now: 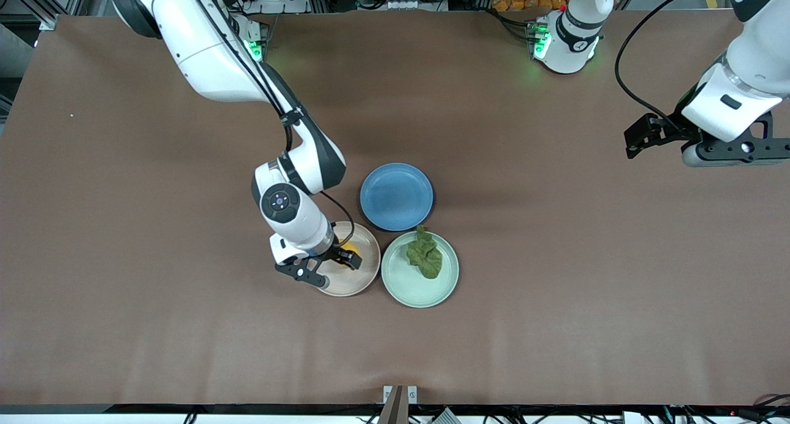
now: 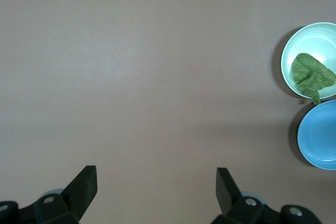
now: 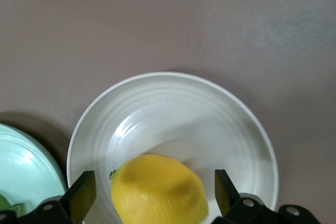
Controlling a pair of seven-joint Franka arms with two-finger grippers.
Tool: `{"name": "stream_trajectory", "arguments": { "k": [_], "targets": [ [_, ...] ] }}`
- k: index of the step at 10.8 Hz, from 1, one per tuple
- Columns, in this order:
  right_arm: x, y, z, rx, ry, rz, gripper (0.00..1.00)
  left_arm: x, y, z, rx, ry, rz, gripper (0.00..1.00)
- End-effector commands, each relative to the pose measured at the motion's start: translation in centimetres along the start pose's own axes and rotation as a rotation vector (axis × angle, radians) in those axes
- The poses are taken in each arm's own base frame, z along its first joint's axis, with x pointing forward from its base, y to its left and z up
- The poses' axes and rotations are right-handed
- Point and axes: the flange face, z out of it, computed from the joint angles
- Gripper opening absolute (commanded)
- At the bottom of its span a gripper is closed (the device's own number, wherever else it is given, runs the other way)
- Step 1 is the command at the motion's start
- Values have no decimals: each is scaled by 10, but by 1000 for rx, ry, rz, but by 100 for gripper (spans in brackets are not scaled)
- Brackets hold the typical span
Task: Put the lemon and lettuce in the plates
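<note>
On a brown table [image 1: 123,257], nearest the front camera, a mint green plate [image 1: 404,285] holds the wrinkly green lettuce [image 1: 425,254]. Just beside it, toward the right arm's end, a pale beige plate [image 1: 361,282] has the yellow lemon [image 3: 157,190] resting in it. The right gripper [image 1: 328,268] hangs over that plate with its fingers [image 3: 79,192] spread wide on either side of the lemon (not touching it). Farther back sits a blue plate [image 1: 396,196]. The left gripper [image 2: 156,184] waits wide open and empty over bare table at the left arm's end.
</note>
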Motion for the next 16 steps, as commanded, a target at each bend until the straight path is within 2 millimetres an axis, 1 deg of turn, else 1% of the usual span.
{"name": "stream_trajectory", "arguments": {
  "k": [1, 2, 3, 6, 7, 9, 10, 11, 12, 13, 14, 15, 16],
  "targets": [
    [23, 8, -28, -50, -42, -43, 100, 2, -28, -14, 28, 32, -33, 100],
    [34, 18, -34, -65, -60, -63, 100, 4, -39, -11, 29, 28, -17, 100],
    [46, 30, -43, -78, -77, -87, 100, 7, -40, -7, 25, 20, 2, 100],
    [73, 60, -62, -98, -107, -187, 100, 8, -41, -5, 25, 20, -8, 100],
    [85, 76, -62, -106, -116, -193, 100, 8, -39, -6, 23, 21, -7, 100],
    [103, 102, -74, -120, -139, -233, 100, 8, -38, -6, 20, 24, -12, 100],
    [115, 121, -84, -129, -148, -244, 100, 8, -39, -5, 20, 23, -15, 100],
    [123, 137, -91, -146, -167, -243, 100, 6, -39, -5, 22, 16, -15, 100],
    [131, 156, -94, -167, -190, -219, 100, 6, -40, -5, 22, 16, -15, 100],
    [141, 173, -102, -179, -193, -239, 100, 6, -41, -4, 22, 13, -17, 100],
    [151, 187, -116, -174, -184, -279, 100, 6, -41, -4, 22, 13, -17, 100],
    [159, 206, -121, -175, -198, -284, 100, 7, -41, -5, 20, 16, -18, 100],
    [160, 217, -126, -183, -227, -280, 100, 6, -41, -5, 19, 14, -17, 100]
  ]
}}
